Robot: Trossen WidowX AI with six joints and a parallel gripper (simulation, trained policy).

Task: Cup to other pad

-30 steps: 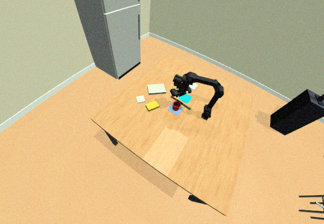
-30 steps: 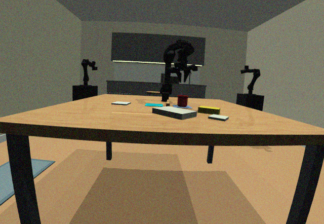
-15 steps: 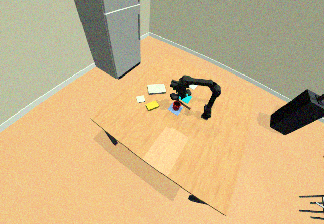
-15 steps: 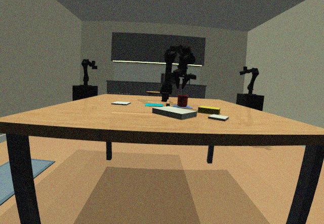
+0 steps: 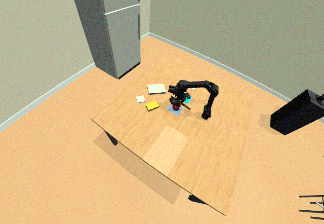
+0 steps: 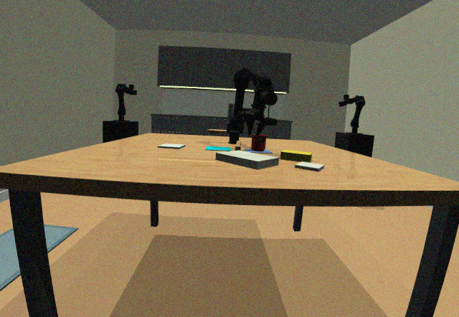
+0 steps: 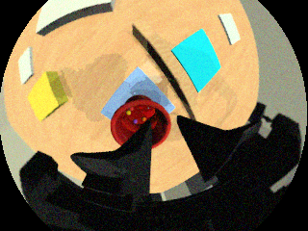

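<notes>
A red cup [image 5: 175,108] [image 6: 258,143] [image 7: 120,126] stands upright on the blue pad [image 5: 171,109] [image 6: 267,152] [image 7: 137,78]. Several small marbles [image 7: 129,113] lie inside it. The cyan pad [image 5: 188,100] [image 6: 217,148] [image 7: 197,60] is bare, on the far side of a low dark bar [image 5: 186,106] [image 6: 237,146] [image 7: 161,64]. My gripper [image 5: 179,102] [image 6: 254,133] [image 7: 164,120] is partly open and empty, low over the cup. In the wrist view one fingertip overlaps the cup's mouth and the other is right of its rim. Whether a finger touches the cup is unclear.
A yellow block [image 5: 152,105] [image 6: 295,155] [image 7: 44,96] and a small white tile [image 5: 140,99] [image 6: 309,166] [image 7: 26,65] lie beyond the blue pad. A larger white slab [image 5: 156,88] [image 6: 246,158] lies nearby. Another white tile [image 6: 171,145] [image 7: 229,29] is past the cyan pad.
</notes>
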